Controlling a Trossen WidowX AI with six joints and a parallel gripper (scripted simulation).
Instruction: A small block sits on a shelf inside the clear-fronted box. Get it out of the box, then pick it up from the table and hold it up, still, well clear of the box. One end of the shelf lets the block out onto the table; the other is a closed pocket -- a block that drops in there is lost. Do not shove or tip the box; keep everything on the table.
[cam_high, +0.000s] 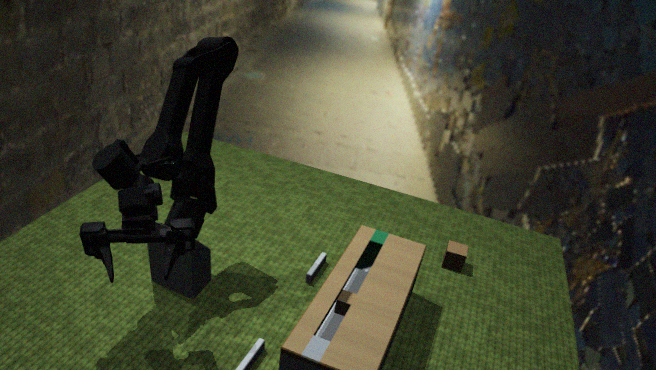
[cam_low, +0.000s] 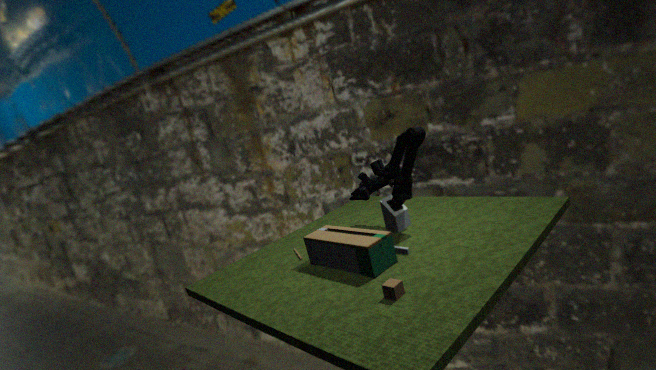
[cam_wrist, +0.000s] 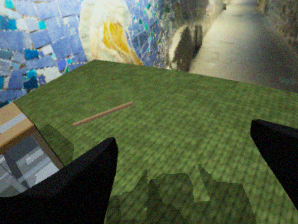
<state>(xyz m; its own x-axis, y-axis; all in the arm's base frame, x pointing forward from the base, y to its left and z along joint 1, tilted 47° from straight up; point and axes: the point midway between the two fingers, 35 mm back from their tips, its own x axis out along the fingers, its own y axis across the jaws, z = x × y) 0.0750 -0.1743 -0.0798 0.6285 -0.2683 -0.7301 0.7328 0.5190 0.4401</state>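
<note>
Well, the arm (cam_high: 185, 150) stands folded over its base near the left edge of the green bench (cam_high: 500, 320), and its gripper (cam_high: 140, 260) hangs in the air with the fingers spread wide and nothing between them. From the wrist view those two dark fingers frame green cloth, a thin wooden rod and the arm's own shadow.

Nearer the middle of the bench, toward the front edge, sits the long wooden-topped box (cam_high: 380, 295), well apart from the gripper. Through the slot along its top I can see the small block (cam_high: 344, 302) resting on the grey shelf (cam_high: 330, 325), roughly midway along. One end of the box carries a green patch (cam_high: 379, 236).

A separate brown cube (cam_high: 455, 255) lies on the bench beyond the box, toward the right edge. Two short grey bars (cam_high: 316, 267) lie on the cloth between arm and box.
</note>
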